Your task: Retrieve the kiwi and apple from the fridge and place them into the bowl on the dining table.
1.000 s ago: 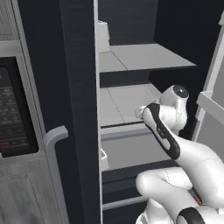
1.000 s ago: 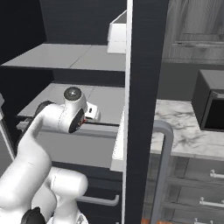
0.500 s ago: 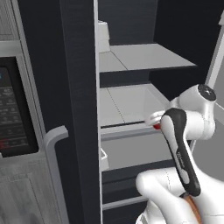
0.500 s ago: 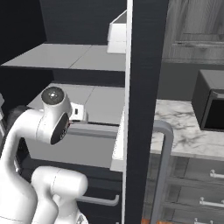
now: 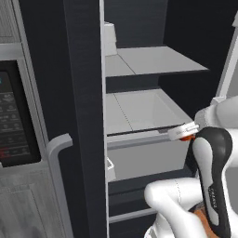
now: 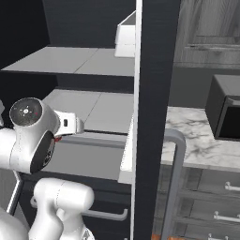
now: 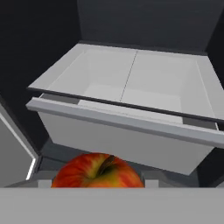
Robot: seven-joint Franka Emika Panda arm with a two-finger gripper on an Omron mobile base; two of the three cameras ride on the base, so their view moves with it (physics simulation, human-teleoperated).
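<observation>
Clamped in the tool [image 7: 98, 183]: glossy red round apple [image 7: 98, 171], at 6 o'clock in the hand view, just outside the tall dark charcoal fridge [image 5: 83, 93]. At 12 o'clock ahead: pale grey pulled-out drawer [image 7: 131, 113].

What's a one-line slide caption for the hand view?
Red apple close at the bottom of the frame, in front of an empty light grey drawer in the open dark fridge.

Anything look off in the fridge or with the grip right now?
Nothing stands out. The apple sits at the gripper, outside the fridge; its grey shelves look level, clean and undamaged. The fingers clamp the apple.
</observation>
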